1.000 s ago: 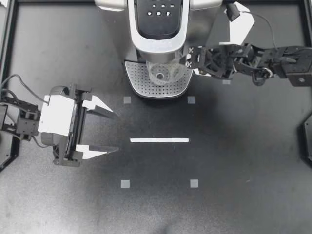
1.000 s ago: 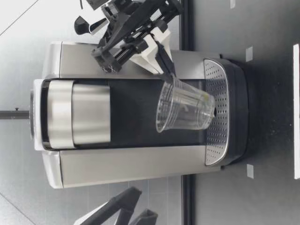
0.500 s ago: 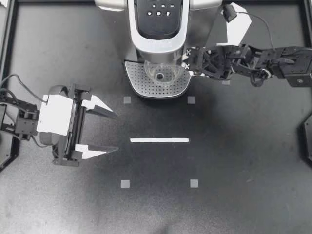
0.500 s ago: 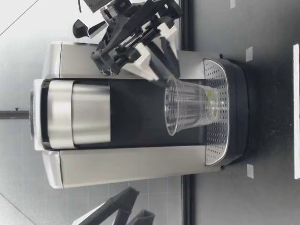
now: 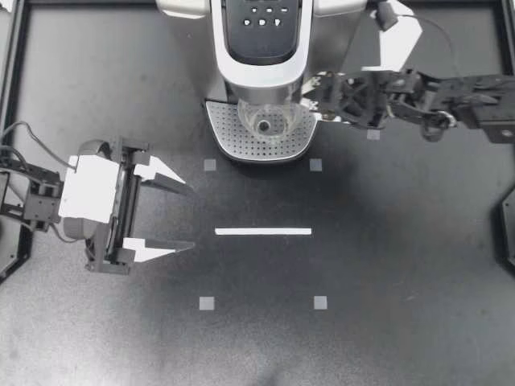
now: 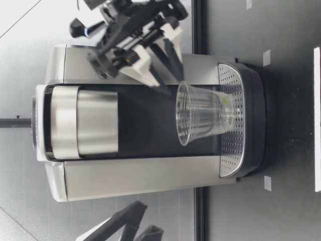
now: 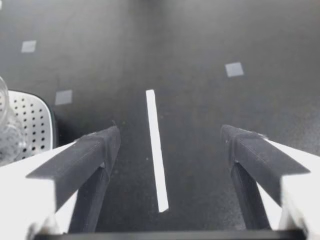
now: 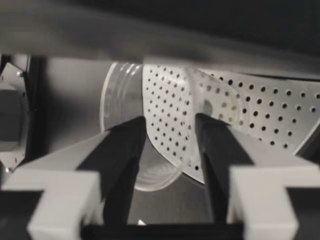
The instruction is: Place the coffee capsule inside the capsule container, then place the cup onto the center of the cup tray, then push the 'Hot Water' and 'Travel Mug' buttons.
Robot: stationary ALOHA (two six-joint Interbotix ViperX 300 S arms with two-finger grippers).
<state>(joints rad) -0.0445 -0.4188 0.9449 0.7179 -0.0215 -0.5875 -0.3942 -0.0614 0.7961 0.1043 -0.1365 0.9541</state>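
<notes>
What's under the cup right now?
The perforated cup tray; the clear cup stands upright on it. Anything beneath the tray is covered.

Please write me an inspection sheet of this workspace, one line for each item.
Surface: black table, marked with a white tape strip and small grey tape squares.
Job's things: clear plastic cup upright on the perforated silver cup tray of the silver and black coffee machine; coffee capsule not seen.
Clutter: nothing seen.
Tools: left tool open and empty above the table; right tool open beside the machine, just above the cup's rim.
Cables: black cable loops at the left arm; second black cable by the right arm.
Surroundings: black frame rail around the table.
</notes>
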